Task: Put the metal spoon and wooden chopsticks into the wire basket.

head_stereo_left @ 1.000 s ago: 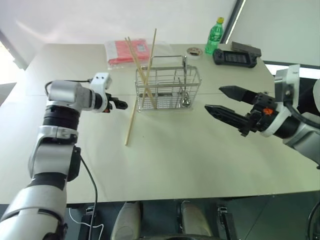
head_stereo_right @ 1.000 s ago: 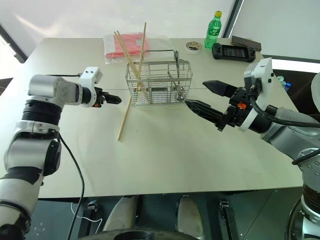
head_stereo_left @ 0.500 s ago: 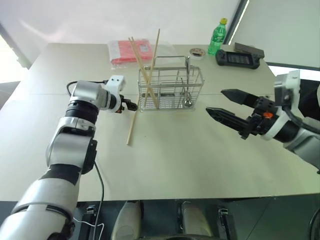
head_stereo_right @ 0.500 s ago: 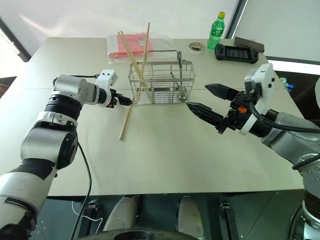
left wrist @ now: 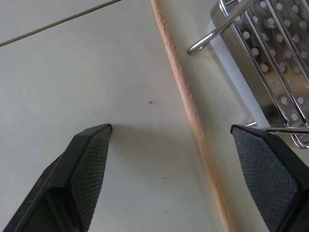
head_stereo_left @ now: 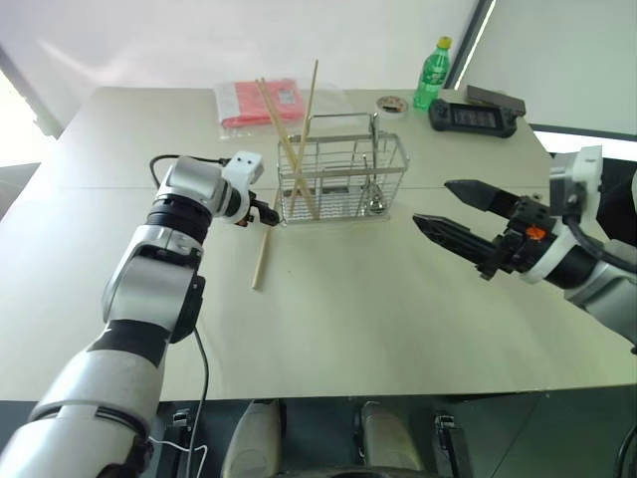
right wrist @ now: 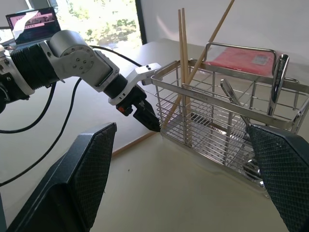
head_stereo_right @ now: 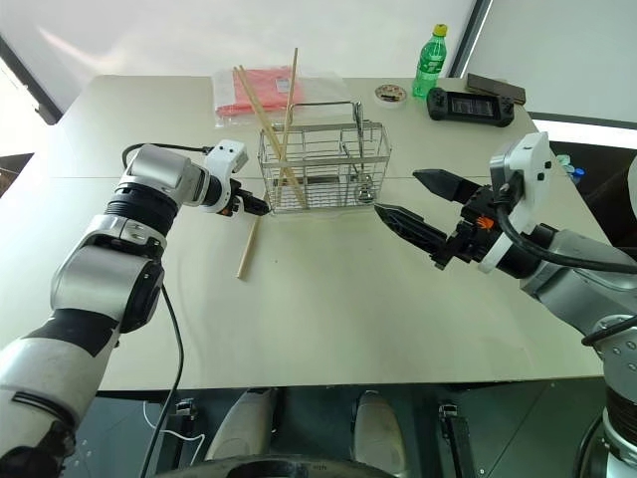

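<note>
Reaching over the pale table point(head_stereo_left: 328, 329), the right gripper point(head_stereo_left: 445, 207) hovers wide open and empty, right of the silver wire basket point(head_stereo_left: 343, 179). Farther left, the left gripper point(left wrist: 171, 137), open wide, straddles one light wooden chopstick point(head_stereo_left: 262, 257) lying flat beside the basket. Three more wooden chopsticks point(head_stereo_left: 296, 139) and the small shiny metal spoon point(head_stereo_left: 373, 194) stand inside the basket.

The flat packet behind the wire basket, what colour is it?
Red packet, clearest in the right eye view.

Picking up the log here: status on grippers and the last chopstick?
Left gripper open, straddling the last chopstick flat on table. Right gripper open, empty. Spoon and three sticks already in wire basket. Basket corner crowds left fingers.
</note>
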Controlling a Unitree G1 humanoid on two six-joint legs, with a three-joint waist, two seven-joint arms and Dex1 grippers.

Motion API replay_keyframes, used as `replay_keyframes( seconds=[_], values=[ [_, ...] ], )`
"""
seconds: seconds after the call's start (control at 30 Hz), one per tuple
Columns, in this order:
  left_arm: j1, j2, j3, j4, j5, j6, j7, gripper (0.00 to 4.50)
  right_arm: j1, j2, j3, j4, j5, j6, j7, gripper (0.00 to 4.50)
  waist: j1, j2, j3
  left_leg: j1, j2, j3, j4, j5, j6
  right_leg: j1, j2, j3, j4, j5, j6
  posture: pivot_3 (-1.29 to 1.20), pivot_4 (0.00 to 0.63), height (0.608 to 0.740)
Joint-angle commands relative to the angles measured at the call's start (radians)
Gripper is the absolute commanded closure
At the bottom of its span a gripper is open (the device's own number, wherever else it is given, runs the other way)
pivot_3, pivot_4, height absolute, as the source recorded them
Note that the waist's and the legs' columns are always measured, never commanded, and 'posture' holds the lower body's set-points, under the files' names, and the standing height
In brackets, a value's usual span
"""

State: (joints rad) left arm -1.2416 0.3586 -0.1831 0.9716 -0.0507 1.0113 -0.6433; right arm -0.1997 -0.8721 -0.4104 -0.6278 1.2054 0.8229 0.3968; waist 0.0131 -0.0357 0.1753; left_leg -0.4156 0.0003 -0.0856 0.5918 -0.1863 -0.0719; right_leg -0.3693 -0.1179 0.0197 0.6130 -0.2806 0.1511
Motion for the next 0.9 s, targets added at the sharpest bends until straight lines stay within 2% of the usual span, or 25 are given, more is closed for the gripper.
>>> replay_keyframes(
  seconds=[0.03, 0.23, 0.27, 0.57, 0.73, 0.9],
  values=[
    [0.000, -0.015, 0.000, 0.053, 0.019, -0.014, -0.008, 1.16, -0.017, 0.000, -0.041, -0.018, 0.028, -0.026, -0.008, 0.00, 0.000, 0.000, 0.000, 0.000, 0.000, 0.000, 0.000, 0.000, 0.000, 0.000, 0.000, 0.000, 0.000, 0.000, 0.000, 0.00, 0.150, 0.721],
    [-0.008, -0.014, 0.027, 0.082, 0.030, -0.016, 0.001, 4.20, -0.027, -0.005, -0.045, -0.009, 0.035, -0.027, -0.020, 0.00, -0.001, 0.000, 0.000, 0.000, 0.000, 0.000, 0.000, 0.000, 0.000, 0.000, 0.000, 0.000, 0.000, 0.000, 0.000, 0.00, 0.150, 0.721],
    [-0.008, -0.011, 0.029, 0.084, 0.031, -0.015, 0.000, 4.48, -0.031, -0.005, -0.042, -0.008, 0.034, -0.027, -0.023, 0.00, -0.001, 0.000, 0.000, 0.000, 0.000, 0.000, 0.000, 0.000, 0.000, 0.000, 0.000, 0.000, 0.000, 0.000, 0.000, 0.00, 0.150, 0.721],
    [0.006, 0.038, 0.118, 0.090, 0.014, 0.049, 0.062, 4.48, -0.049, -0.024, -0.024, -0.003, 0.050, -0.003, -0.008, 0.00, -0.008, 0.000, 0.000, 0.001, 0.000, 0.000, 0.000, 0.000, 0.000, 0.000, 0.000, 0.000, 0.000, 0.000, 0.000, 0.00, 0.150, 0.721],
    [0.021, 0.108, 0.193, 0.067, -0.003, 0.064, 0.117, 4.48, -0.016, -0.064, -0.035, -0.003, 0.082, 0.027, 0.054, 0.00, -0.032, 0.000, 0.000, 0.001, 0.000, 0.000, -0.001, 0.000, 0.000, -0.001, 0.000, 0.000, 0.001, 0.000, 0.001, 0.00, 0.150, 0.721],
    [0.030, 0.190, 0.262, 0.049, -0.024, 0.039, 0.173, 4.48, 0.018, -0.085, -0.040, -0.016, 0.091, 0.030, 0.094, 0.00, -0.033, 0.000, 0.000, 0.004, 0.000, 0.000, -0.003, 0.000, 0.001, -0.001, 0.000, 0.000, 0.002, 0.000, 0.001, 0.00, 0.150, 0.721]
  ],
)
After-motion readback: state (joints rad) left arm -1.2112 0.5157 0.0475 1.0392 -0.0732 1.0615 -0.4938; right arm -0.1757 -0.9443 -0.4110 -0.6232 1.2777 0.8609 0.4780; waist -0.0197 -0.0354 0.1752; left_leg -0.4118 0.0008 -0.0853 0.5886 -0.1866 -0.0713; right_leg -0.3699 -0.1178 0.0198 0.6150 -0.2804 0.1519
